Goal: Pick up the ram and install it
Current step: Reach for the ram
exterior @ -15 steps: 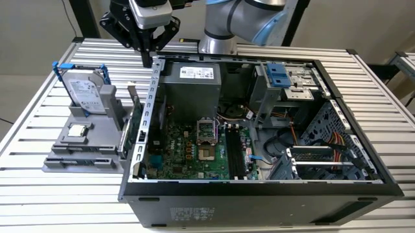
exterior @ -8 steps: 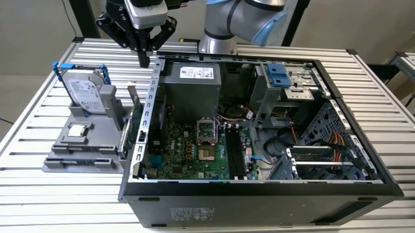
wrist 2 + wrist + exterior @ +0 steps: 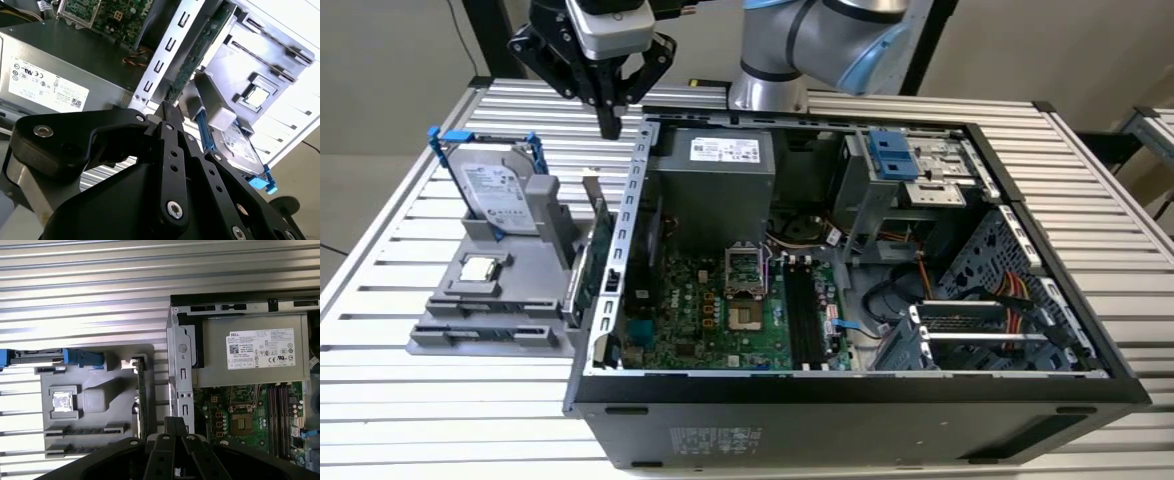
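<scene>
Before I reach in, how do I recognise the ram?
Find the grey tray at the exterior view's left of the open computer case. Along its near edge lies the ram, a long dark strip, unlike the square silver processor and upright hard drive.

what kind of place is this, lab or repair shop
Probably a robotics lab bench for PC assembly: a robot gripper over a slatted metal table, an open computer case, and a grey fixture holding a hard drive.
</scene>
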You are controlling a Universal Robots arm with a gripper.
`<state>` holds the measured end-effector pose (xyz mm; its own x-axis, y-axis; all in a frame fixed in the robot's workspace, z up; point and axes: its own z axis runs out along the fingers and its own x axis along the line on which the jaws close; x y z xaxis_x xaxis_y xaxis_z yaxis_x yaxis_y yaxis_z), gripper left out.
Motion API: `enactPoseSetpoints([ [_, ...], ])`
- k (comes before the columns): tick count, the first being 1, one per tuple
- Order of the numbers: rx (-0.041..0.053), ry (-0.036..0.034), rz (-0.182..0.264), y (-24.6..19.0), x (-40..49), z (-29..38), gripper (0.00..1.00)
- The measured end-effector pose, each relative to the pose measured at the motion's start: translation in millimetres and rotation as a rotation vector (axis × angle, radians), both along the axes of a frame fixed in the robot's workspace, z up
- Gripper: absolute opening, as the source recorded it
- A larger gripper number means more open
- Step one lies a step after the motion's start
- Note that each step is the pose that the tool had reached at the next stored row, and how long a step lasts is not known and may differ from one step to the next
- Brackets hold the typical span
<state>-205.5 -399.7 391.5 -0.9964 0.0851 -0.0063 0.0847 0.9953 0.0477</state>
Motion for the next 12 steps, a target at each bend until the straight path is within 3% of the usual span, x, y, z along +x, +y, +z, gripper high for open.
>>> enactPoseSetpoints([
  [12, 0.0, 0.003, 0.0, 0.0, -9.9, -0.2, 0.0],
])
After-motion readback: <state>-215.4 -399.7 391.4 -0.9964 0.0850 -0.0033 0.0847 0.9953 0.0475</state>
